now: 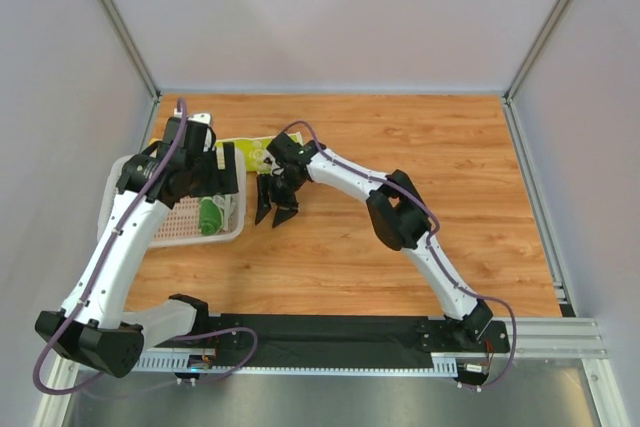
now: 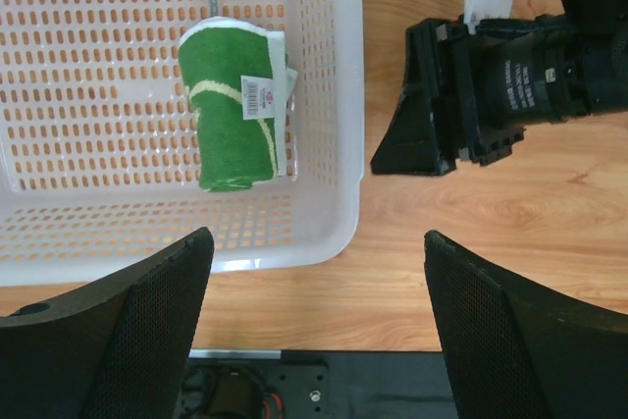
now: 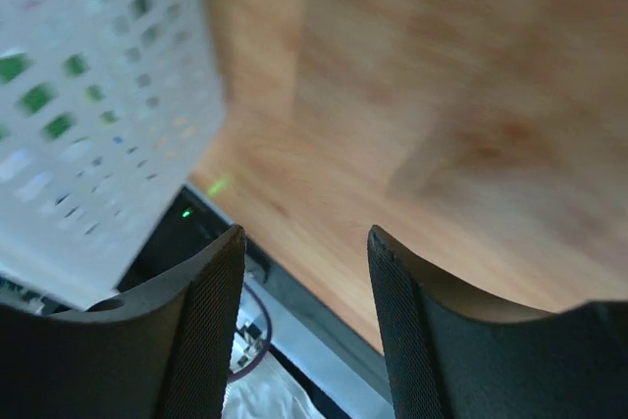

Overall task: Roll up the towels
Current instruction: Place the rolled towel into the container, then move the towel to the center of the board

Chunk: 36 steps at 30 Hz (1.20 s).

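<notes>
Two towels are counted: one green towel (image 2: pixel 235 110) and one lime-yellow towel (image 1: pixel 254 152). One white mesh basket (image 2: pixel 339 95) is seen. Two hands are counted, the left hand (image 2: pixel 316 242) and the right hand (image 1: pixel 276 209). One wooden worktop (image 1: pixel 430 147) is seen.

Top cam: high, behind arm bases (image 1: pixel 100 337), looks down/fwd over whole surface (image 1: pixel 400 147). L wrist cam: close, straight down past own fingers (image 2: pixel 128 331) into basket (image 2: pixel 334 95). R wrist cam: v. near, blurred, low oblique. All 3 share basket + surface beside it.
</notes>
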Motion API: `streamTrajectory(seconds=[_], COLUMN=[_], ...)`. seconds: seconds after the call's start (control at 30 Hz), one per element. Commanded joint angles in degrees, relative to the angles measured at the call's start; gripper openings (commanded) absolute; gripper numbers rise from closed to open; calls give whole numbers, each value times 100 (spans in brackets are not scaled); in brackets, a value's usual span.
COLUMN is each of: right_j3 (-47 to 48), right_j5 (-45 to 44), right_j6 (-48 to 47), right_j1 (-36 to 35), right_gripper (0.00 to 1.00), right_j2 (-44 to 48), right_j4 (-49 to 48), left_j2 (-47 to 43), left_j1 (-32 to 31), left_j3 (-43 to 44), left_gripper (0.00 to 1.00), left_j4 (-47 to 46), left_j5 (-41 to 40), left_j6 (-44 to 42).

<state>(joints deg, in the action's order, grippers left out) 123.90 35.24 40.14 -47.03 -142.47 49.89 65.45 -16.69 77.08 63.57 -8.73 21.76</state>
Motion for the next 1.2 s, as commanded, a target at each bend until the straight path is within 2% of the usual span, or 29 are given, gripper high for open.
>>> streamTrajectory(seconds=[0.0,0.1,0.23,0.43,0.63,0.97,1.03,1.1,1.17], right_j3=[-182,-42,861,1304,2146,2095,2156,2217,1869], right_j5=[-667,-1010,-1537,-2161,-2197,-2267,-2302,-2653,-3206], right_j6=[-357,-419,-463,36,433,600,460,215,65], right_j1=[632,984,1265,1503,1618,1416,1293,1179,1108], right_gripper=[55,56,56,60,61,59,54,51,51], right_j2=[536,528,98,-403,-1377,-1757,-1784,-1749,-1409], right_j4=[30,30,48,-741,-770,-928,-727,-124,143], left_j2=[-173,-269,-428,-770,-692,-621,-621,-630,-648], left_j1=[25,25,25,25,25,25,25,25,25], left_j3=[62,-8,-140,-193,-228,-316,-369,-386,-395], left_gripper=[94,94,94,94,94,94,94,94,94], left_j4=[15,-3,32,287,534,455,420,393,384], left_j5=[161,267,302,214,135,109,126,117,100], left_j6=[-23,-5,48,4,-14,-58,-40,-14,21])
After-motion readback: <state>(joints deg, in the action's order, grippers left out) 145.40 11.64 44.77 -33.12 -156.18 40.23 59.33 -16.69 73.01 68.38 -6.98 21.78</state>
